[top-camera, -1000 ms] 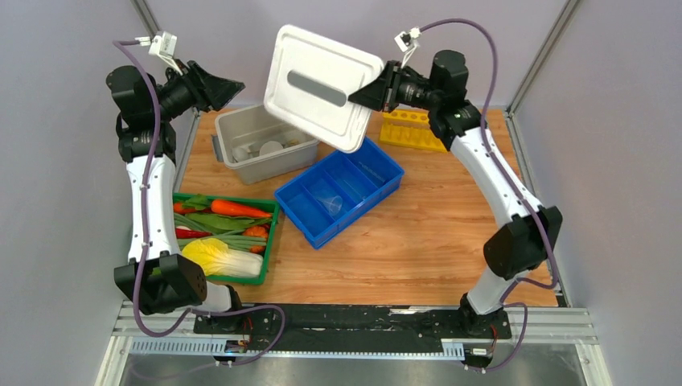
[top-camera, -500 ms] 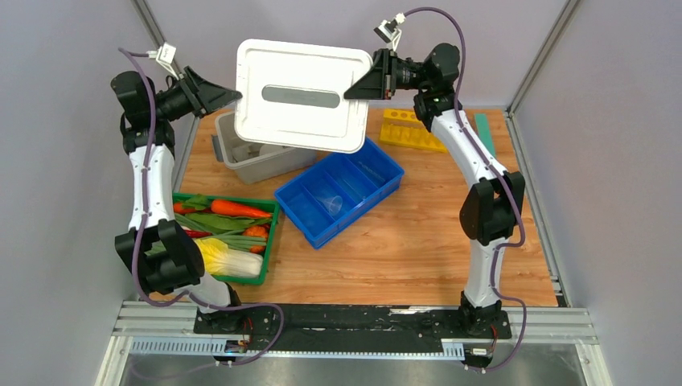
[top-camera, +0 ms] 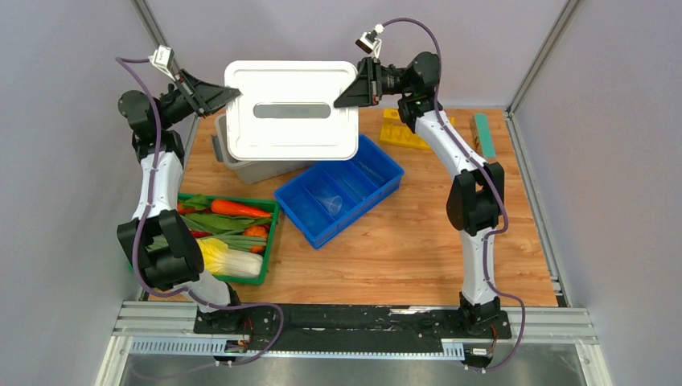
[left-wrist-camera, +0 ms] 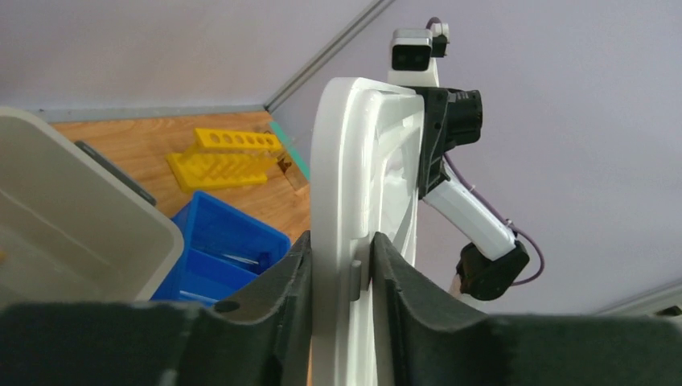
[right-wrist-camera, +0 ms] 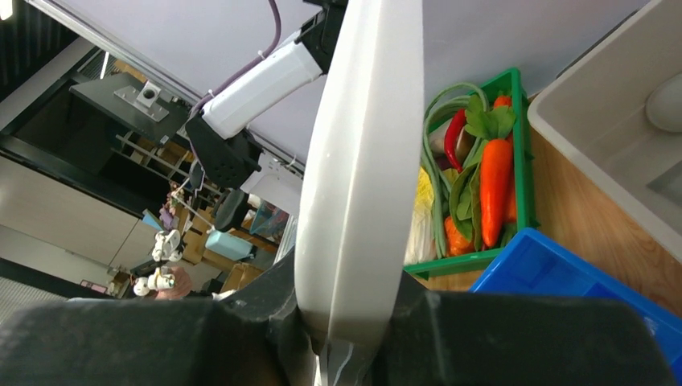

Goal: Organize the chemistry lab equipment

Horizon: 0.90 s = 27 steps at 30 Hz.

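Note:
The white rectangular lid (top-camera: 289, 112) hangs level in the air over the grey bin (top-camera: 257, 170), covering most of it. My left gripper (top-camera: 229, 92) is shut on its left edge, and in the left wrist view both pads (left-wrist-camera: 299, 273) press the lid's rim (left-wrist-camera: 354, 161). My right gripper (top-camera: 350, 90) is shut on the opposite edge (right-wrist-camera: 370, 121). A clear cup (top-camera: 334, 201) and thin clear rods (top-camera: 366, 170) lie in the blue divided tray (top-camera: 362, 207). A white round item (right-wrist-camera: 667, 100) shows inside the grey bin (right-wrist-camera: 611, 129).
A green crate (top-camera: 272, 241) of vegetables sits at the front left beside the left arm. A yellow tube rack (top-camera: 410, 133) and a teal block (top-camera: 484, 133) stand at the back right. The cell's grey walls close in on both sides.
The right arm swung the lid left and levelled it over the grey bin. My left gripper, open before, has closed on the lid's left edge.

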Tool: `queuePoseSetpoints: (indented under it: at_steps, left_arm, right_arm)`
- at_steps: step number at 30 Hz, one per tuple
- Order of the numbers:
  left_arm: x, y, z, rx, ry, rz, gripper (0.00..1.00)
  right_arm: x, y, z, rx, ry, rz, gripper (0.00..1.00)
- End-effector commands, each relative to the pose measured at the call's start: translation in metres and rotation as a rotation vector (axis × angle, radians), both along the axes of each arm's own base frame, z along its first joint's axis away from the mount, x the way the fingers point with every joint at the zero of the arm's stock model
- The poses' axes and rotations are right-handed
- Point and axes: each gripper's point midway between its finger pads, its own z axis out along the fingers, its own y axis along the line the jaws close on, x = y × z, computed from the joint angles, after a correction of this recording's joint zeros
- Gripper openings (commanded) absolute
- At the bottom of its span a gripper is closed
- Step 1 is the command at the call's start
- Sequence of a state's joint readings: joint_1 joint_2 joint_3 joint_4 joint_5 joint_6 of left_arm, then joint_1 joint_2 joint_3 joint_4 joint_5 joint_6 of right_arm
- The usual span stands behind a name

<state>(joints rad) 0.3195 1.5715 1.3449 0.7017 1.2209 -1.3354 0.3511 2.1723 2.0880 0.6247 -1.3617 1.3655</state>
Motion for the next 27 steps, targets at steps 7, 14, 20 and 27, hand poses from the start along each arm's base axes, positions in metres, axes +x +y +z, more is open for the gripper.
queuePoseSetpoints:
  at_steps: [7, 14, 20, 27]
  left_arm:
    - [0.013, 0.013, 0.018, -0.094, -0.040, 0.080, 0.00]
    - [0.046, 0.048, 0.006, -0.086, -0.018, 0.256, 0.00]
    - [0.063, 0.066, -0.013, -0.100, 0.005, 0.296, 0.00]
    - [0.083, 0.083, -0.040, -0.149, 0.038, 0.273, 0.00]
  right_arm:
    - [0.075, 0.000, -0.007, 0.059, 0.141, -0.255, 0.65]
    - [0.118, -0.004, -0.029, 0.003, 0.153, -0.467, 0.68]
    - [0.141, -0.005, -0.056, -0.021, 0.192, -0.551, 0.71]
    - [0.167, -0.001, -0.101, -0.091, 0.226, -0.605, 0.70]
